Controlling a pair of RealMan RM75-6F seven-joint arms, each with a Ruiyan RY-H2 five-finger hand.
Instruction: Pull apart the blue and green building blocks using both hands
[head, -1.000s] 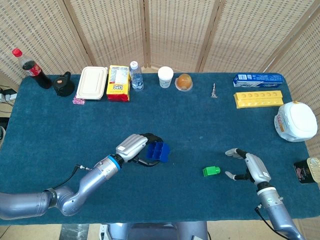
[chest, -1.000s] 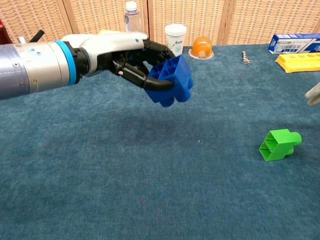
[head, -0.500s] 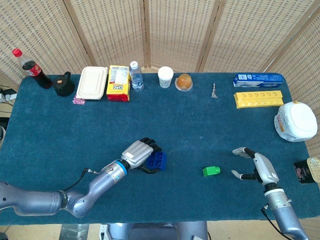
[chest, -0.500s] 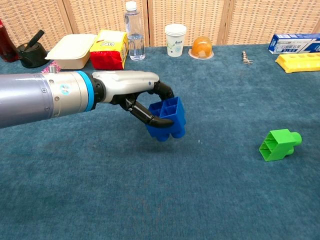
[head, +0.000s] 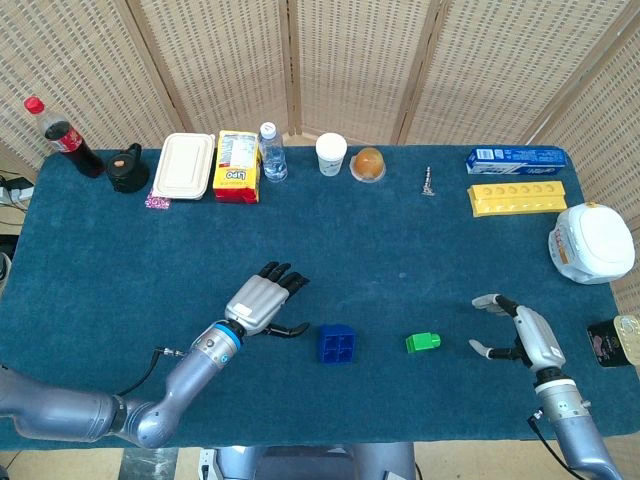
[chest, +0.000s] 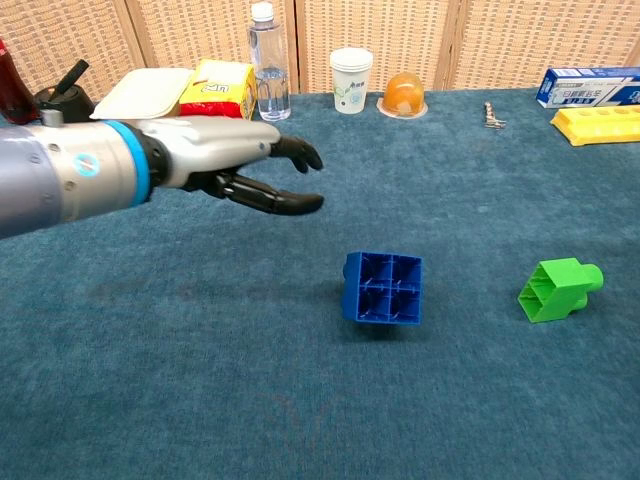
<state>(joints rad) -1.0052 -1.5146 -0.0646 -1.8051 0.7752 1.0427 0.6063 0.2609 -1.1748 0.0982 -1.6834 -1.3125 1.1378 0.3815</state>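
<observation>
Blue block: my blue block (head: 338, 345) lies on the surface (head: 120, 240), hollow side showing, just right of my left hand (head: 264, 303) and well apart from the green block (head: 423, 342).
Green block: it rests on its side between the blue block and my right hand (head: 522, 333), touching neither.
Left hand: fingers spread and holding nothing, hovering above the cloth beside the blue block.
Right hand: fingers apart and empty, near the surface edge, right of the green block; the chest camera does not show it.
Step in hand: the two blocks are already separate, so I judge the task all but done; what is left is to draw both hands clear.
Doing it well: I should lift my left hand up and back rather than sweep it sideways, so my fingers do not knock the blue block.
Change from half a second ago: I held the blue block off the surface in my curled left hand; now it is released and my fingers have opened. The green block has not moved.
</observation>
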